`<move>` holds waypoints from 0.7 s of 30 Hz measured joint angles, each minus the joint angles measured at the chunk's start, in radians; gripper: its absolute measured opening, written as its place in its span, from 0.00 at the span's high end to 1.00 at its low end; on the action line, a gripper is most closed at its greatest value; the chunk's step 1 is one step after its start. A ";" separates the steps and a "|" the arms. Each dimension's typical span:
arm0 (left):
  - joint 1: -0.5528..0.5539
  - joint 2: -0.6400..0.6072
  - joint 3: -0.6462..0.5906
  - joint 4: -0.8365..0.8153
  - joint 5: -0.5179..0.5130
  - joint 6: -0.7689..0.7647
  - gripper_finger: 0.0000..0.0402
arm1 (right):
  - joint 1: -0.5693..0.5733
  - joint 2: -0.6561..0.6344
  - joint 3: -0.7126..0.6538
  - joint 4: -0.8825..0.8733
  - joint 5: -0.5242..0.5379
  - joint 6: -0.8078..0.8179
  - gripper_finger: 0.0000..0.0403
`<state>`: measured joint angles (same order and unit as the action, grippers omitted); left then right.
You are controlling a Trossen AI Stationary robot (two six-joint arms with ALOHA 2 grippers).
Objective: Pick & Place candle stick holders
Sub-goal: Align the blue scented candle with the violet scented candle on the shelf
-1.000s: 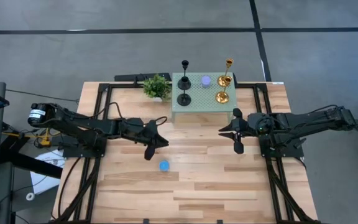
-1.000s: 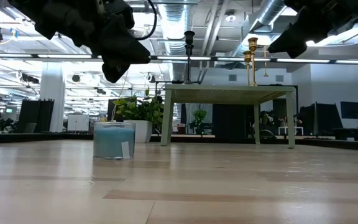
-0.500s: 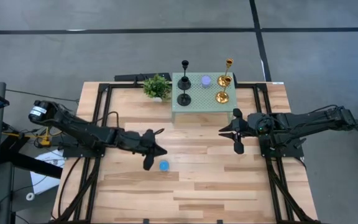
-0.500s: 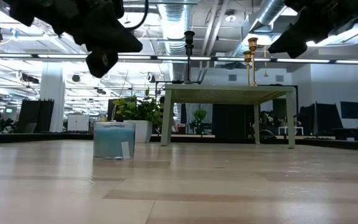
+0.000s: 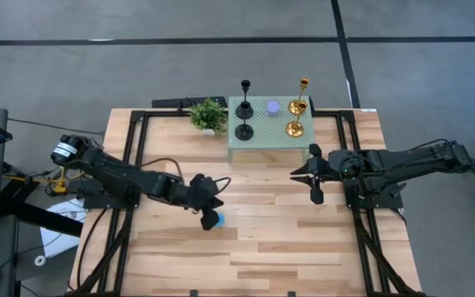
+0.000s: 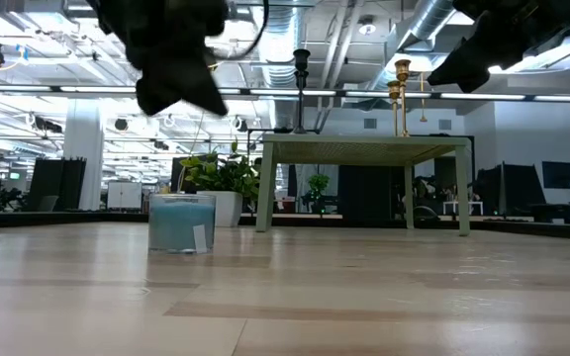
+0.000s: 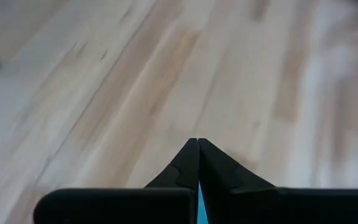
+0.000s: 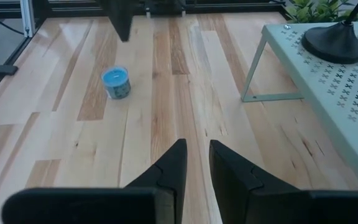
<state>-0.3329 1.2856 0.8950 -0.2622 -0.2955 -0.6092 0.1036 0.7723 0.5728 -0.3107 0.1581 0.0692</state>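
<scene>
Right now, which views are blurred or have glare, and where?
Left wrist view: the wooden table is smeared and soft, worst toward the edges. Low view: the left gripper is a dark blurred shape against bright ceiling lights, while the blue candle holder is sharp. High view: clean, even light. Right wrist view: sharp, with mild sheen on the boards near the blue candle holder.

2 black stemmed holders [image 5: 245,109], 2 gold holders [image 5: 297,108], 1 purple holder [image 5: 273,107], 1 blue holder [image 5: 213,220] under left jaws. 1 plant [image 5: 208,115], 1 green stand [image 5: 302,145], 2 arms.
</scene>
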 joint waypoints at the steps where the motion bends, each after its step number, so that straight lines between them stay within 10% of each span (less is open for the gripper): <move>1: 0.004 0.016 0.017 -0.047 0.003 -0.026 0.99 | 0.000 0.000 0.000 -0.001 0.000 0.000 0.85; 21: 0.133 0.151 0.041 -0.155 0.325 -0.046 0.88 | 0.000 0.000 0.000 -0.006 0.000 0.002 0.85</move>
<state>-0.1999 1.4368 0.9360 -0.4176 0.0300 -0.6549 0.1036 0.7721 0.5724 -0.3169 0.1580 0.0710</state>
